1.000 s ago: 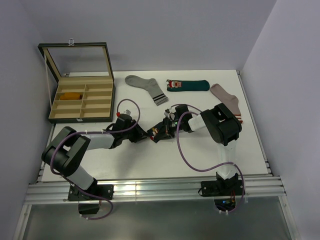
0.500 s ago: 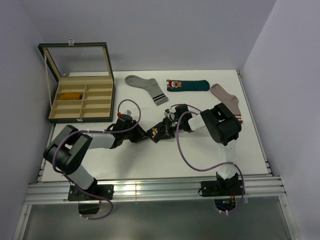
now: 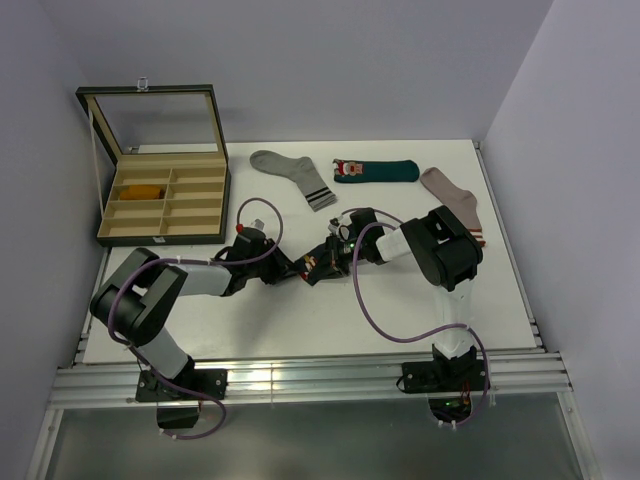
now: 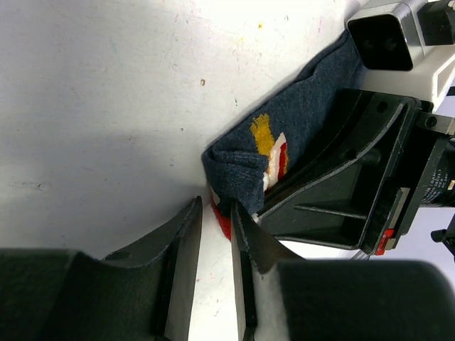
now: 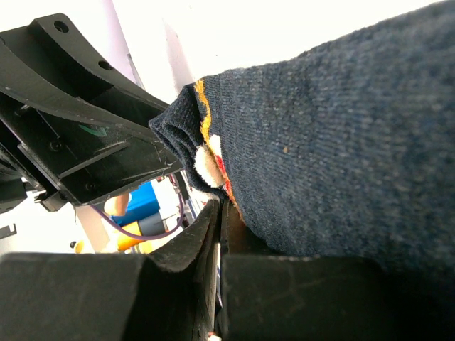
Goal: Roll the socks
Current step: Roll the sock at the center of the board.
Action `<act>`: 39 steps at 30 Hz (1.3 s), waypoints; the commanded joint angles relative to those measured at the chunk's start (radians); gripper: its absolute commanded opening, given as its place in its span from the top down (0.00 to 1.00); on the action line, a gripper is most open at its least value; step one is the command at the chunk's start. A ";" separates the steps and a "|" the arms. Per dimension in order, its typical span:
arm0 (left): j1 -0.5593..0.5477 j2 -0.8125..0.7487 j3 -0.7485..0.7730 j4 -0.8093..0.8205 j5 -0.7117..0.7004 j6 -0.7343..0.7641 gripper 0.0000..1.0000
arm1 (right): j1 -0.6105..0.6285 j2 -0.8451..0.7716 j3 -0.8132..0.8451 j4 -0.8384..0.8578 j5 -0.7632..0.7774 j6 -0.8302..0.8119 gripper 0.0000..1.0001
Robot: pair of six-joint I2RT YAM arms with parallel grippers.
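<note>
The navy sock (image 4: 306, 114) lies on the white table between both grippers, its end folded over and showing yellow, white and red. My left gripper (image 4: 215, 206) has its jaws narrowly apart around that folded end. My right gripper (image 5: 222, 206) is shut, with an edge of the navy sock (image 5: 320, 142) running into its seam. From above, the left gripper (image 3: 292, 272) and right gripper (image 3: 312, 266) meet tip to tip and hide most of this sock. The dark teal sock (image 3: 375, 170) lies flat at the back. A mustard-orange sock (image 3: 143, 190) sits in the box.
An open compartment box (image 3: 215, 200) with its lid raised stands at the back left. A grey striped sock (image 3: 295, 175) lies beside the teal one. A pinkish-beige sock (image 3: 455, 200) lies at the back right. Purple cables loop from both arms.
The left arm's elbow has shifted slightly. Both grippers and the navy sock stay where they were.
</note>
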 commanded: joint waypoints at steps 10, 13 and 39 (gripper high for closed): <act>0.001 0.013 0.012 0.042 -0.012 -0.008 0.69 | -0.008 0.057 -0.018 -0.102 0.154 -0.055 0.97; 0.001 0.018 0.012 0.050 -0.009 -0.013 0.68 | -0.008 0.059 -0.020 -0.100 0.153 -0.053 0.97; 0.001 0.081 0.105 -0.171 -0.103 0.007 0.75 | -0.008 0.045 -0.012 -0.126 0.170 -0.061 0.96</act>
